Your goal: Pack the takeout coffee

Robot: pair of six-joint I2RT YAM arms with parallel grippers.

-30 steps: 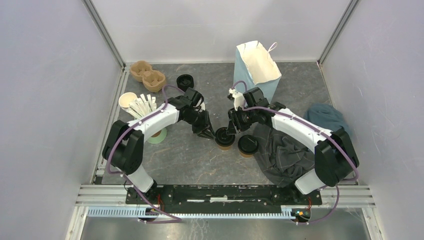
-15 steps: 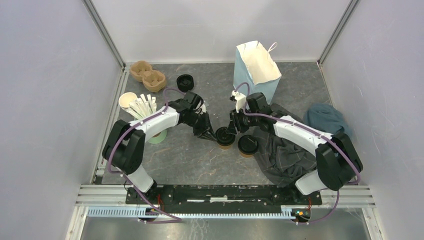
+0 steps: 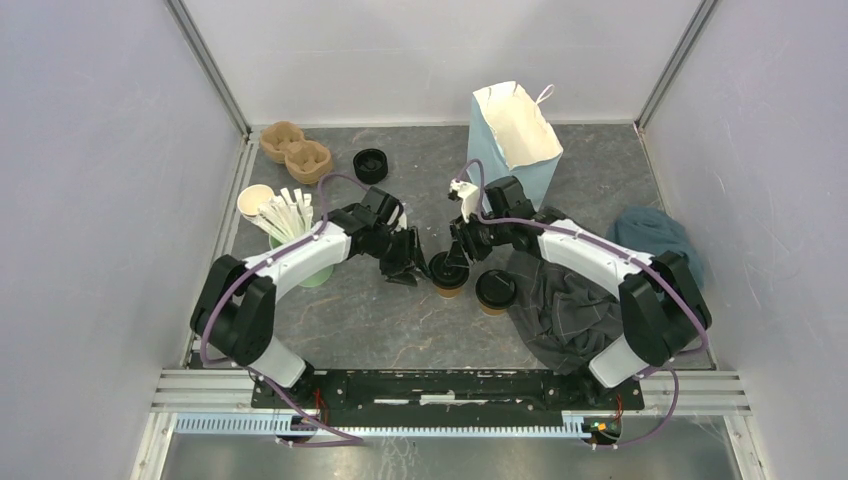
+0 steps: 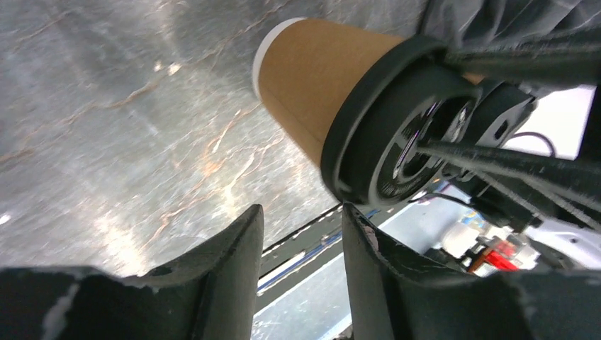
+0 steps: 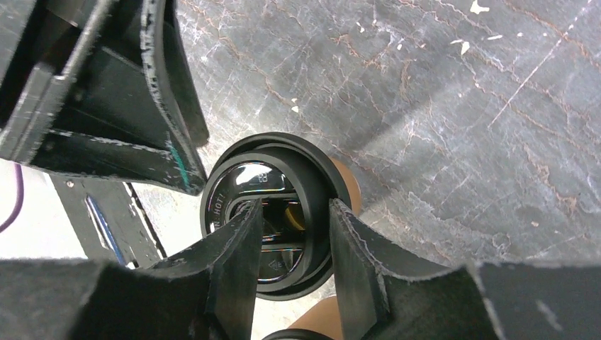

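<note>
Takeout coffee here means two small brown paper cups with round black plastic sip lids. From above, both stand upright on the grey table [image 3: 380, 320] near the middle of the frame: the left-hand cup [image 3: 449, 277], and the right-hand cup [image 3: 494, 290] just beside it at the edge of a dark grey cloth [image 3: 570, 300]. Neither is in the pale blue paper bag [image 3: 520, 150] at upper centre, nor in the brown pulp two-cup carrier [image 3: 295, 150] at upper left. I judge the lidding done and all the packing left. The left gripper [image 3: 410, 268] and right gripper [image 3: 458, 255] flank the left-hand cup.

In the left wrist view, the left gripper [image 4: 301, 219] has its fingers a little apart with nothing between them. The left-hand cup [image 4: 319, 78] lies beyond the tips at upper centre, its lid seated evenly as far as shows.

In the right wrist view, the right gripper [image 5: 290, 209] has its fingers parted directly over that cup's glossy lid [image 5: 227, 198], not clamped on it. Whether they touch it I cannot tell. The right-hand cup [image 5: 315, 319] peeks in at the bottom edge.
</note>
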